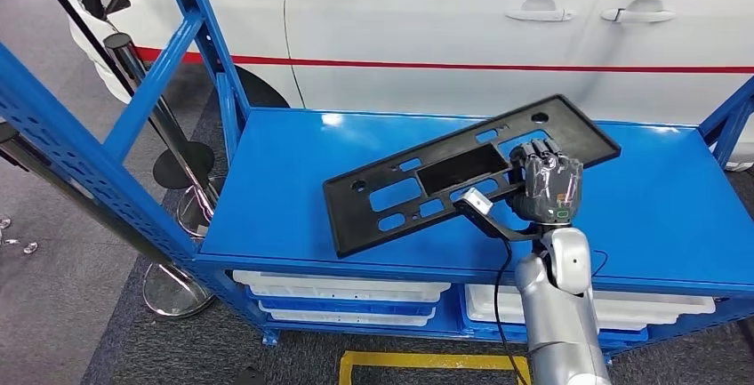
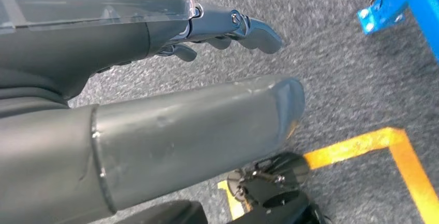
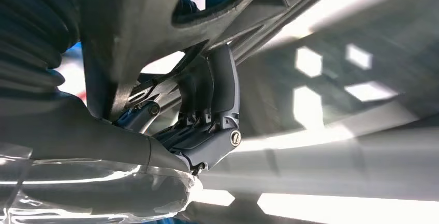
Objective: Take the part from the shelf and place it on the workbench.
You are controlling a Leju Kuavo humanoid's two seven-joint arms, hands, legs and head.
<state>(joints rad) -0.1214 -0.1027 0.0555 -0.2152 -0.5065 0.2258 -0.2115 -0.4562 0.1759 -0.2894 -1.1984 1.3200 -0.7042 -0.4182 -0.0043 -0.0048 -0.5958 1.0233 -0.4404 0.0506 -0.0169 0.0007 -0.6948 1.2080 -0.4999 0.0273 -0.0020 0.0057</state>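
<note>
- The right hand (image 1: 544,182) has its fingers curled around the near long edge of the part (image 1: 418,185), towards the end farther from the shelf's left upright, and it is clamped on that edge.
- The part sits over the top deck of the blue shelf (image 1: 293,216). Its end nearer the upright seems to rest on or just above the deck while the gripped end tilts up; I cannot tell whether it is fully clear.
- The right wrist view shows dark fingers (image 3: 217,87) hooked through one of the part's cut-outs, wrapped under a rib.
- My read: this is the lift-off, with the workbench trip yet to come.
- To do it well, I judge the hand should raise the part straight off the deck before swinging it, since the grip is off-centre and the long free end will want to droop and twist.
- The wrist should keep level and move slowly, and that far end needs watching near the upright.
- The left hand (image 2: 228,27) hangs over grey carpet, fingers loosely apart, holding nothing.
- The part is a long, flat, matte black plate, likely moulded plastic, with rectangular windows, slots and round holes, so it is probably light but flexible.
- The shelf deck is glossy painted metal, likely slippery, and white trays (image 1: 342,292) sit beneath the deck.
</note>
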